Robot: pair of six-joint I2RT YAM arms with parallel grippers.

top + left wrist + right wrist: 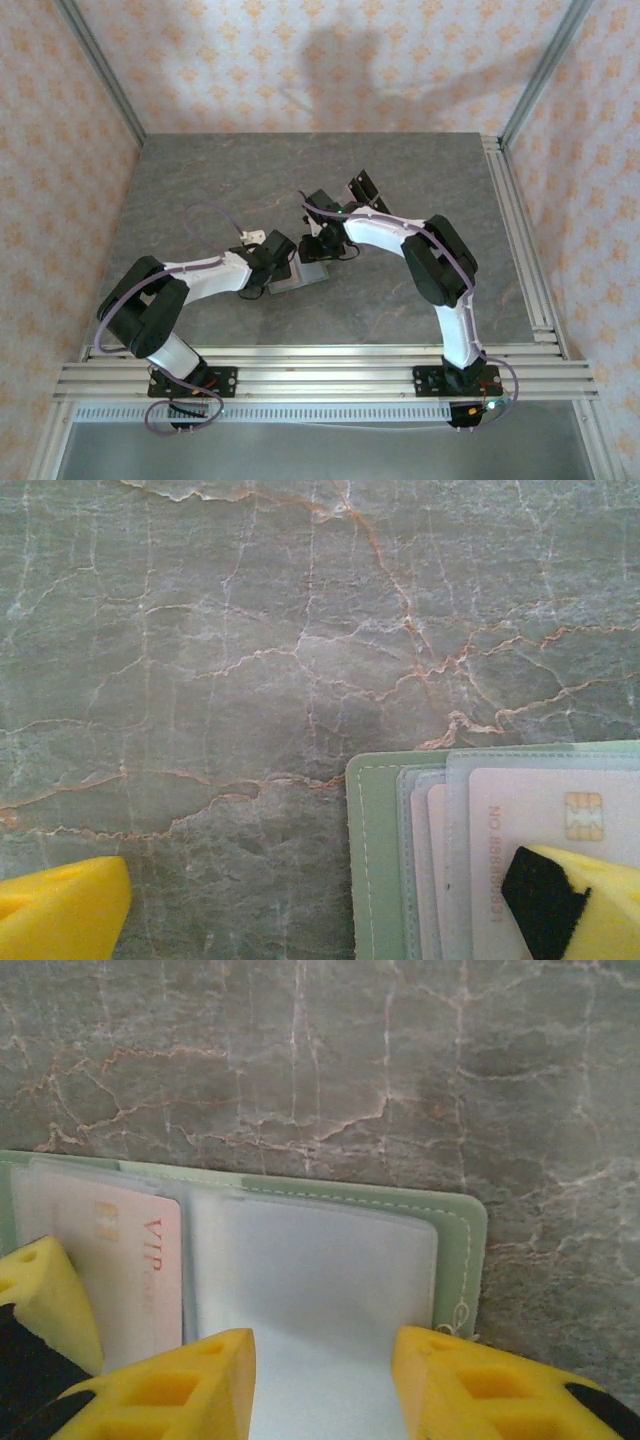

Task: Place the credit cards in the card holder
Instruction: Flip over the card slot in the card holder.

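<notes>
Patterned wallpaper (300, 60) covers the walls around a grey marbled surface (200, 190) in the top view; the card holder (305, 273) lies open near the middle of that surface, somewhat toward its near edge; the left gripper (272, 268) is set at its left side and the right gripper (325, 248) at its far side.

From the left wrist, the holder's green border and stacked clear pockets are seen at the lower right; a credit card (540, 810) with a gold chip is lodged in the top pocket; the left fingers (60, 910) are spread wide, one over bare marble, the other lying over that card's near corner; the holder is judged to be pinned down rather than anything gripped.

From the right wrist, a card marked VIP, probably the same one, is seen in the left-hand pocket, with a pale clear sleeve (310, 1270) beside it; the right fingers (170, 1390) are set partway apart astride that sleeve; whether a card is held between them cannot be told.

The step is judged to be the feeding of a card into the sleeve; it would be done well with the card flat and square to the pocket mouth, slid slowly, and the holder pressed down so that it is not pushed across the surface.
</notes>
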